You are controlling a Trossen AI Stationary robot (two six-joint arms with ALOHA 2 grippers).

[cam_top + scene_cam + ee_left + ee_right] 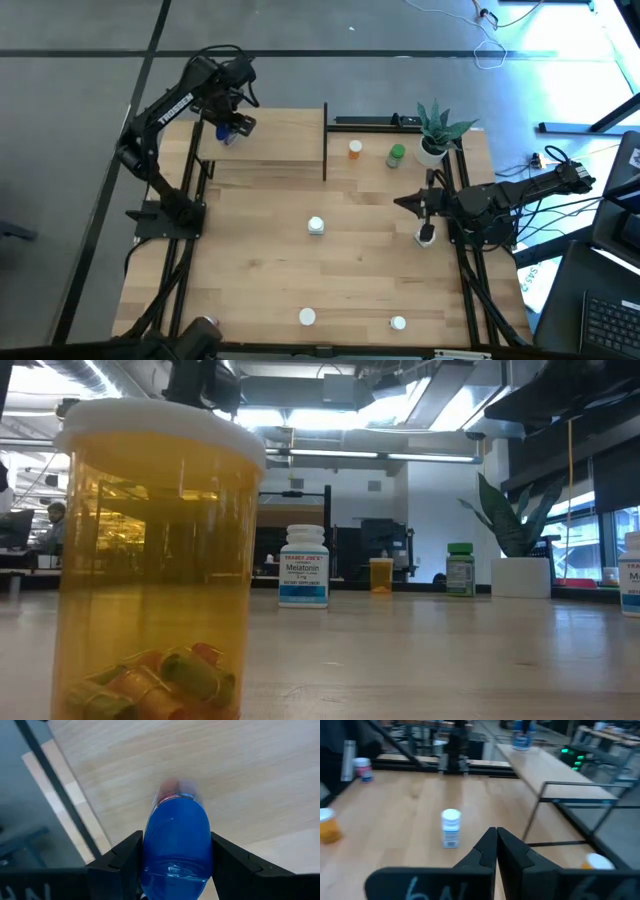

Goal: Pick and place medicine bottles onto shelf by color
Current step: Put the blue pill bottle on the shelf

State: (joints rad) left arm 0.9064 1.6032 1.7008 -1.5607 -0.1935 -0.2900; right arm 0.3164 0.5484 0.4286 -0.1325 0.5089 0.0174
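The left gripper point(175, 865) hangs over the near-left part of the light wooden shelf with thin black posts point(270, 140), its fingers point(122, 857) clamped partway shut on a small blue-bodied medicine bottle point(176, 842). From the left wrist view the bottle sits between the two dark pads, above bare shelf board, with something pinkish blurred just past its far end; I cannot tell what that is.

The risk I see is in the release. If the fingers part while the bottle is not square to the board or too high above it, the round body could topple and roll toward the shelf's edge. A black post stands close by, so a sideways drift could knock it.

The right gripper point(495, 845) waits over the right side of the wooden worktop point(260, 260), fingers closed on nothing, with a white-capped white bottle point(316, 225) standing well ahead of it. An orange bottle point(355, 150) and a green bottle point(397, 155) stand near a potted green plant point(437, 130) on the worktop.
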